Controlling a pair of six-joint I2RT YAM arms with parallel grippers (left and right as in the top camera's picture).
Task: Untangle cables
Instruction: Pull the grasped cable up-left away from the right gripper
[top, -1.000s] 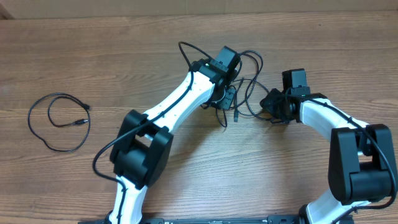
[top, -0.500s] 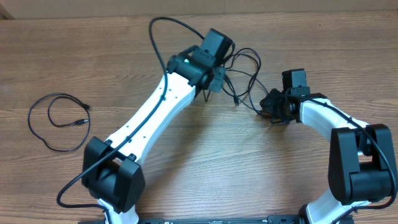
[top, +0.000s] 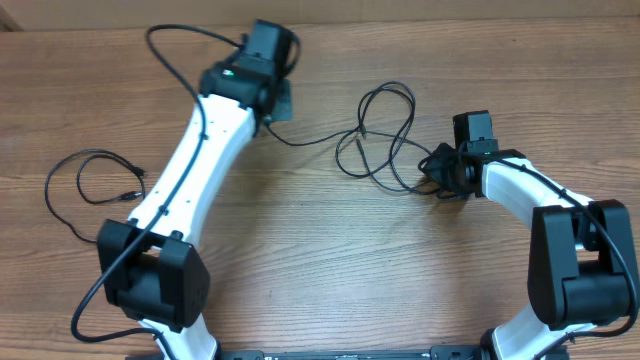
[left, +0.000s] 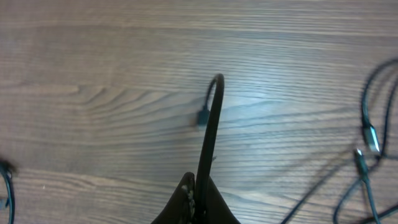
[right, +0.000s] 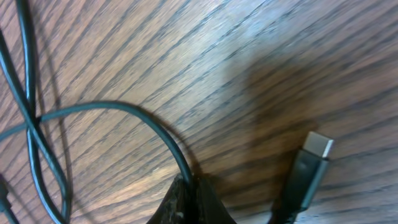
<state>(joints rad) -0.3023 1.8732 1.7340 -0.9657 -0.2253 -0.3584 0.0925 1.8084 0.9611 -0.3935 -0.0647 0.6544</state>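
Note:
A tangle of thin black cables (top: 385, 135) lies at the table's middle right. My left gripper (top: 277, 100) is shut on one cable (left: 210, 127), which runs slack from it to the tangle; its end curls over with a small plug (left: 203, 117). My right gripper (top: 437, 170) is shut on another cable (right: 146, 121) at the tangle's right edge, low on the table. A plug connector (right: 311, 158) lies beside its jaws. A separate looped cable (top: 95, 195) lies at the far left.
The wooden table (top: 330, 270) carries everything. A thicker black arm cable (top: 185, 45) arcs behind my left arm near the far edge. More cable strands (left: 367, 134) show at the right of the left wrist view.
My left gripper has moved left and toward the far edge, pulling one cable out of the tangle. My right gripper has stayed put, holding its cable.

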